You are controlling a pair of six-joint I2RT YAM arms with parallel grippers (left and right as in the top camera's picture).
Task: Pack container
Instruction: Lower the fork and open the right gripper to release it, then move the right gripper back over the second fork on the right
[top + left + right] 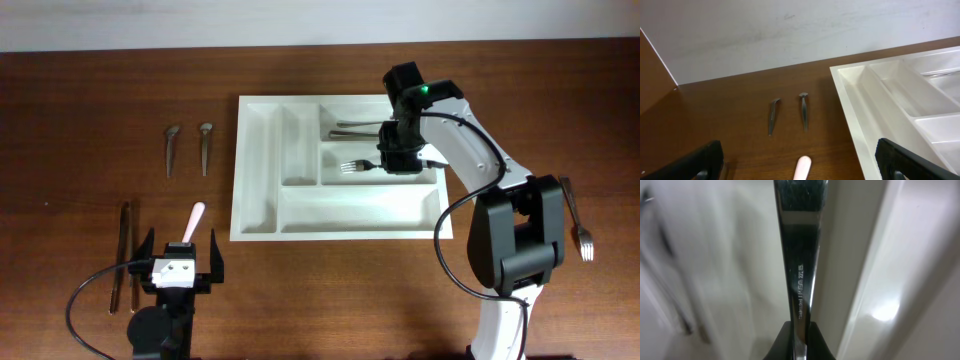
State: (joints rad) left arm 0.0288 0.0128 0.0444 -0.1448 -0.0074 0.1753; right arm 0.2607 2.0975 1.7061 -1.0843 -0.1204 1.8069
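Right tool (392,162) clamped tight on fork (356,166) handle, over middle long compartment of white container (258,200), centre frame on tabletop (100,80). Left tool (180,255), lower left, fully spread, empty.

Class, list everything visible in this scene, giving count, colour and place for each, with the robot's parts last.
White plastic cutlery tray: one, white, centre of table.
Held metal fork: one, silver, at tray's middle long compartment.
Metal cutlery: at least one, silver, top long compartment.
Short metal utensils: two, silver, left of tray.
Pink-handled utensil: one, pink, near-left area.
Thin sticks: two, brown, near-left edge.
Loose metal fork: one, silver, right side.
Left gripper: one, black, open.
Right gripper: one, black, shut on held fork.
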